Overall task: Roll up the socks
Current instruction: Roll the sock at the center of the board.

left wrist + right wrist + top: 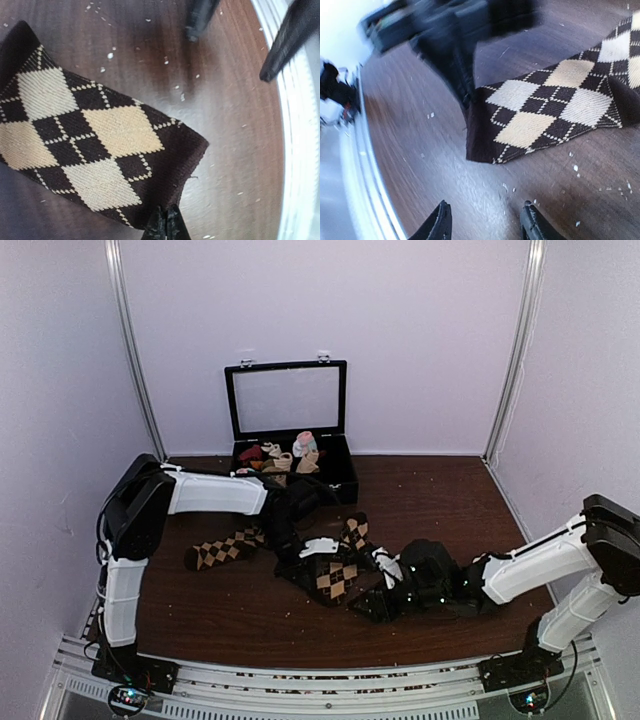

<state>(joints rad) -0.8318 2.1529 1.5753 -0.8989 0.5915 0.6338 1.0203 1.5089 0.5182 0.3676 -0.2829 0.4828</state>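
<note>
Evidently nothing is rolled: the socks [100,140] are pinched at one edge by the left gripper [165,216]; the right gripper [485,209] is held open, empty, beside them.

Both my arms reach inward, claws low and close together.

My left arm [215,494] rises from its base, folds at the elbow and runs right, with the wrist dipping down. The left claw [165,226] has its fingers pressed together, nipping the edge of the socks [100,150]. My right arm [535,568] stretches left from a raised elbow, and the right claw [486,207] hangs with fingers spread, gripping nothing.
</note>
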